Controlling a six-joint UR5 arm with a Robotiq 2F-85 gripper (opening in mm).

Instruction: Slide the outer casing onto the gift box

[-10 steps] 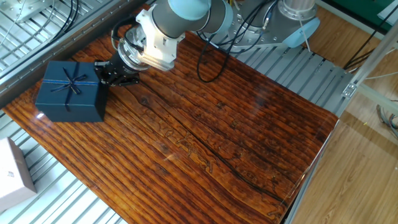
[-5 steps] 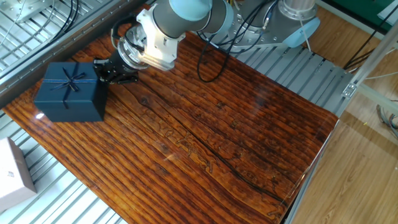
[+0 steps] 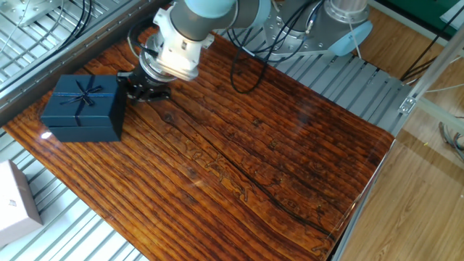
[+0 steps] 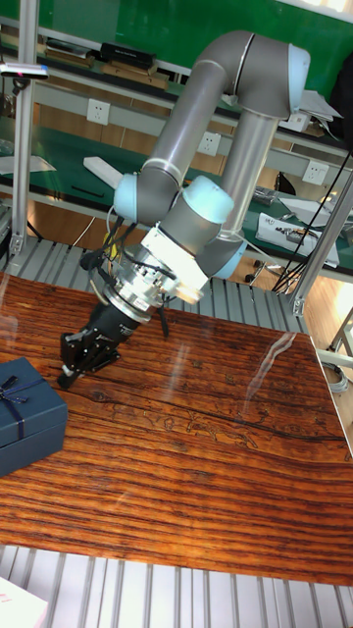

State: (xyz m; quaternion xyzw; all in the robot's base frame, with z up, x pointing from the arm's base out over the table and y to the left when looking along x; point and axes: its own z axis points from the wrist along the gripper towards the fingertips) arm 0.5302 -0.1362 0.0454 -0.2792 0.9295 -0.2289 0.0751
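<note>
The outer casing (image 3: pixel 81 106), a navy square box with a thin ribbon bow on top, stands at the table's far left; the tall fixed view shows it at the left edge (image 4: pixel 25 412). A seam runs round its lower side with a navy band beneath. The gift box's brown inside is hidden, and I cannot tell whether that band is the gift box. My gripper (image 3: pixel 139 88) sits low over the table just right of the casing's upper right corner, its black fingers closed and holding nothing. In the tall fixed view the gripper (image 4: pixel 83 367) stands apart from the casing.
A plain white box (image 3: pixel 14 203) lies on the metal slats off the table's (image 3: pixel 239 167) front left corner. Black cables (image 3: pixel 243 72) hang from the arm over the table's back edge. Metal slats border the table on the left and back.
The gripper has drawn back to the right and a little toward the front, off the casing's corner. The seam on the casing's side now shows; the casing's top has shifted slightly.
</note>
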